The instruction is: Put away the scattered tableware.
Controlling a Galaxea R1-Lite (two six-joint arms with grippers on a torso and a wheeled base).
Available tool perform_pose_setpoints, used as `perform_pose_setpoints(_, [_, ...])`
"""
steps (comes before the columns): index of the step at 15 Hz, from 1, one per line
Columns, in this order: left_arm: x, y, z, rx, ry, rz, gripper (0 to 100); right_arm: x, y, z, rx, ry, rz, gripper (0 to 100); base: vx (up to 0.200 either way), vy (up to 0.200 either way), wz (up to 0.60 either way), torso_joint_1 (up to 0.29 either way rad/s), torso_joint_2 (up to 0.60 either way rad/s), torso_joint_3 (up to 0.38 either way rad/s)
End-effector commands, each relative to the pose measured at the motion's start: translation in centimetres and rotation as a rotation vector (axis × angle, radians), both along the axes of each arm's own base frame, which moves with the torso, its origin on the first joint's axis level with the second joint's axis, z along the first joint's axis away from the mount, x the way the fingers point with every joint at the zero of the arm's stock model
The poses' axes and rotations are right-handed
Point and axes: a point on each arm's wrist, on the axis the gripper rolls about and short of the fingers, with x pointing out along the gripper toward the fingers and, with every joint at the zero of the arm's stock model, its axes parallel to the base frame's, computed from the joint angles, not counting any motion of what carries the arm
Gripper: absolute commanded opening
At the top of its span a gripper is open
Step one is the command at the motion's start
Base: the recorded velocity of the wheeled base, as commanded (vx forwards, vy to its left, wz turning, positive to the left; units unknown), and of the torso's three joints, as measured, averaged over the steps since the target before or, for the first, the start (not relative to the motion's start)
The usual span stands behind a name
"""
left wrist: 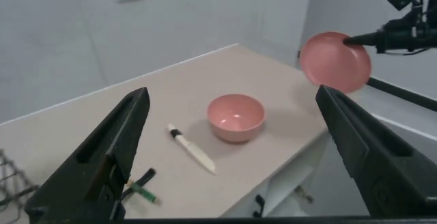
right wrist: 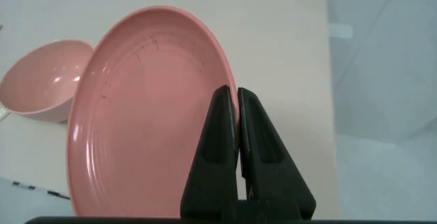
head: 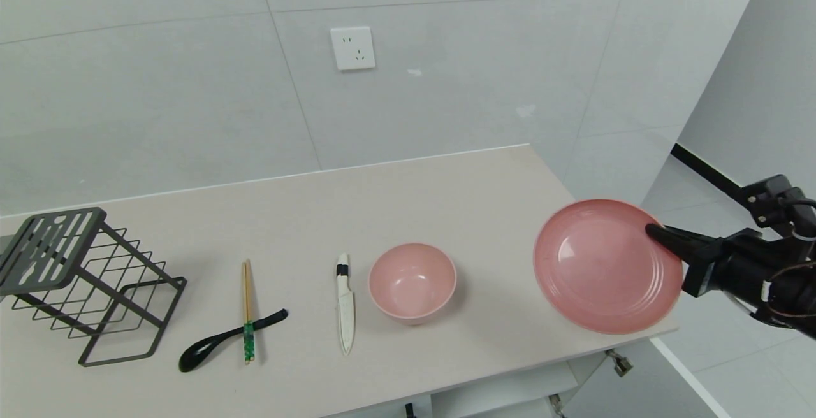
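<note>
Head view: worktop spans the lower frame. Black wire rack sits at far left. Pink plate is centre-right, tilted, off the surface at the worktop's right corner. Right gripper has its jaws clamped on the plate's right rim. Left gripper has its jaws spread wide. Pink bowl stands upright at lower centre, with a white knife just left of it. Further left, chopsticks cross the black spoon at its handle.

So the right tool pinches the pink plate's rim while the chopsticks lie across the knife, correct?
No: the chopsticks lie across the black spoon, not the knife, per the head view. The right tool does pinch the pink plate's rim.
</note>
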Motion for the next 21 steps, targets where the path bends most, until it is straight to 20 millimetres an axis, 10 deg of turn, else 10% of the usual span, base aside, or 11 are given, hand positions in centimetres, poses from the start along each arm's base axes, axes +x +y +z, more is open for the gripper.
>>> perform_pose_setpoints(1, [3.9,-0.8,1.7,0.027,0.138,-0.112,100,-3.4,-1.4,1.5,0.003,-0.084,-0.056,0,0.000,0.000,0.00,0.000,0.00,0.000])
perform_pose_setpoints(5, [9.6,-2.2,3.3,0.046,0.116,-0.233,100,-7.9,-1.8,2.4,0.002,-0.176,-0.075,0,0.000,0.000,0.00,0.000,0.00,0.000])
perform_pose_setpoints(14, [19.9,-7.7,3.9,0.061,0.176,-0.344,100,-9.1,-1.8,2.7,-0.007,-0.218,-0.074,0,0.000,0.000,0.00,0.000,0.00,0.000])
perform_pose_setpoints(17, [24.3,-9.1,2.1,0.073,0.285,-0.192,100,-9.3,-1.8,2.8,-0.007,-0.226,-0.074,0,0.000,0.000,0.00,0.000,0.00,0.000])
perform_pose_setpoints(21, [25.4,-9.7,-1.9,0.161,0.536,-0.157,100,-9.6,-1.8,3.0,-0.007,-0.242,-0.074,0,0.000,0.000,0.00,0.000,0.00,0.000])
